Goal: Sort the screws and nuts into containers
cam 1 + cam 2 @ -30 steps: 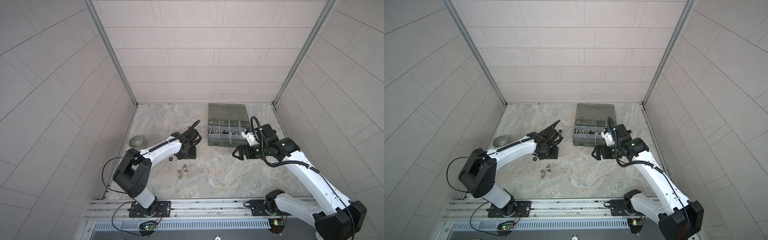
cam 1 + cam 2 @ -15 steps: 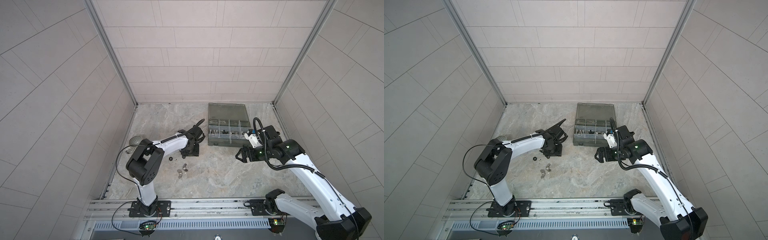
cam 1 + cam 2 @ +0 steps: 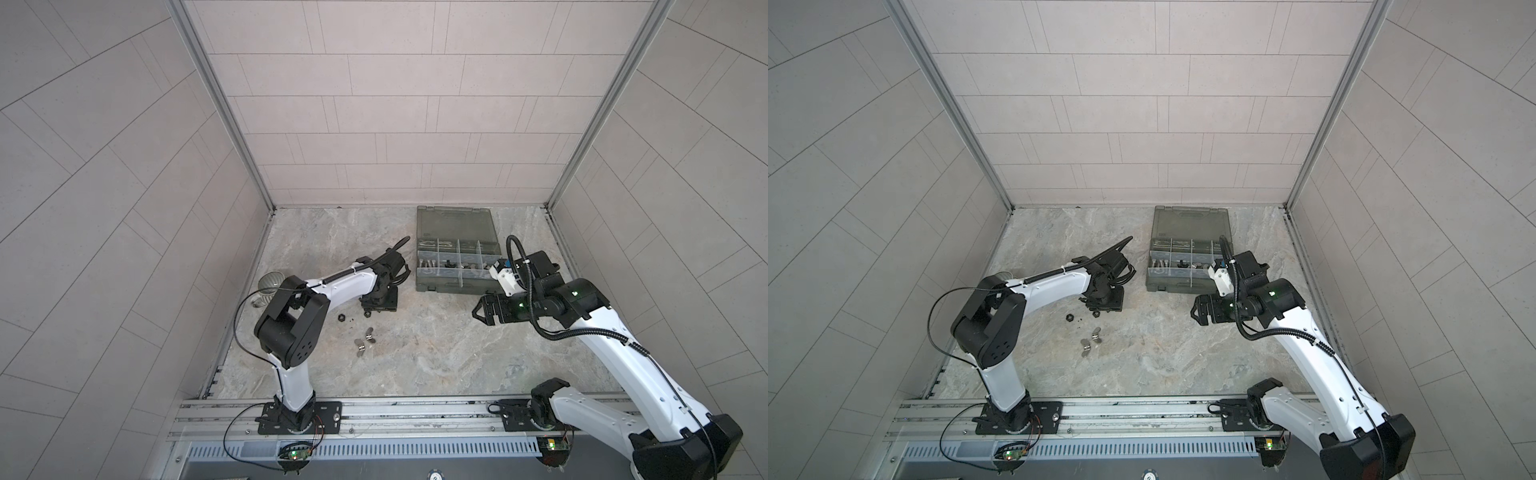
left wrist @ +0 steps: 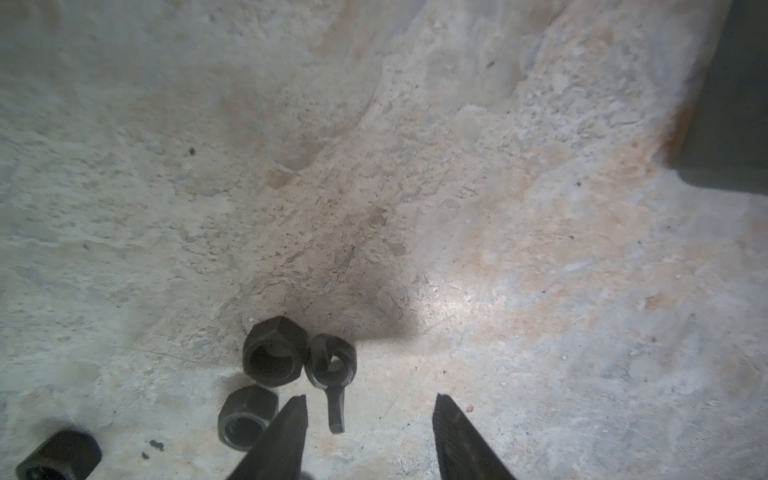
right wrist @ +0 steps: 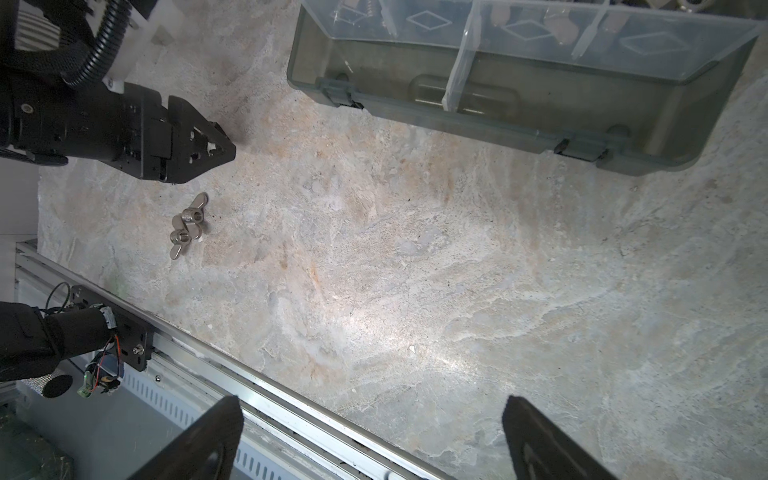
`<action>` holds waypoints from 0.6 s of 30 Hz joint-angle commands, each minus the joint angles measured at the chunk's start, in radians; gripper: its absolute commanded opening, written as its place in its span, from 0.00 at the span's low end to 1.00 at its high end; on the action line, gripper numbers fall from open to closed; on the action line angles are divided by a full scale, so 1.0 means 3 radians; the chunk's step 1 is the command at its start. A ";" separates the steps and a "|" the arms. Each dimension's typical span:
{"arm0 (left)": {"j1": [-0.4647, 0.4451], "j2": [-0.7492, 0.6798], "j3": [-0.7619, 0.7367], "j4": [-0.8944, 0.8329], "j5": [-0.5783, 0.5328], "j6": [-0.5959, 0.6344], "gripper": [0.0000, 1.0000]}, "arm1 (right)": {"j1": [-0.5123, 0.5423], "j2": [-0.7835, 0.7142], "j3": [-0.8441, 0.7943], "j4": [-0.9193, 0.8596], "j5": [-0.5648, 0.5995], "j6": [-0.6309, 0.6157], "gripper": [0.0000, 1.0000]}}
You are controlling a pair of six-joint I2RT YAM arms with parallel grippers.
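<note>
Since a second ago the left arm (image 3: pixel 349 286) has swung its elbow up and toward the box (image 3: pixel 453 286). Its jaws have stayed low over the black nuts (image 3: pixel 341 318) and narrowed. The right arm (image 3: pixel 590 303) has eased slightly back from the box.

In both top views the left jaws sit at the surface (image 3: pixel 415 353) just left of the box's near corner, with the black nuts beside them. Two silver wing nuts (image 3: pixel 365 338) lie farther from the box. Silver pieces (image 3: pixel 428 262) lie in its compartments (image 3: pixel 467 248), but they are too small to tell whether they are screws.

In the left wrist view the left jaws stand about half open and grip nothing. A black wing nut (image 4: pixel 331 365) lies just ahead with one wing reaching between the tips, and it touches a hex nut (image 4: pixel 274 357). A second hex nut (image 4: pixel 247 417) sits just outside one tip. My judgement is that closing here would pinch only the thin wing, so the nut may twist free or drop on the way to the box. A tip may also shove the neighbouring nuts and set them rolling, or drag one into the wrong compartment.

In the right wrist view the right jaws are spread wide and empty above bare surface, facing the box's front wall. If that arm reached for the silver wing nuts now, it could meet the left arm.
</note>
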 commanded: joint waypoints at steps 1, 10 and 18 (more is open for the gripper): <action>0.0020 -0.0039 0.0002 -0.0100 -0.0079 0.0052 0.55 | 0.0009 0.0010 0.0081 -0.0052 0.0047 -0.0038 0.99; 0.0069 0.0107 -0.0069 0.0006 -0.0043 0.0054 0.54 | 0.0012 0.0012 0.0137 -0.0114 0.0072 -0.0068 0.99; 0.0100 0.0167 -0.0092 0.0063 -0.0019 0.0074 0.54 | 0.0012 0.0013 0.0165 -0.0133 0.0092 -0.0067 0.99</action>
